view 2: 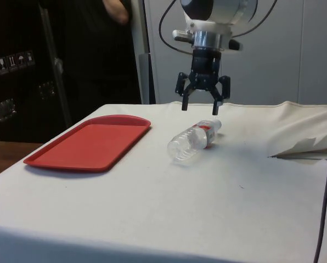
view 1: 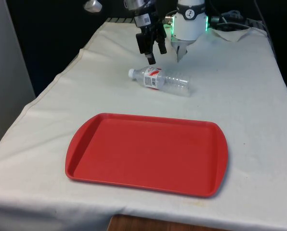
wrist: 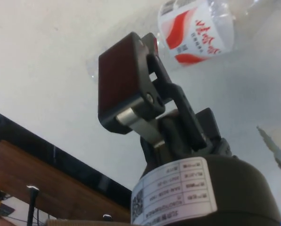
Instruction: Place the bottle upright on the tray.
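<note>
The pincer (view 2: 200, 107) hangs over the bench (view 1: 249, 96), its fingers spread wide and holding nothing. Just beneath it the bottle (view 1: 160, 79) lies on its side on the white cloth, cap pointing towards the front view's left, its red-and-white label (wrist: 197, 30) facing up. The fingertips sit above the bottle's middle, clear of the plastic. The red tray (view 1: 148, 154) lies apart from the bottle, nearer the bench's front edge.
</note>
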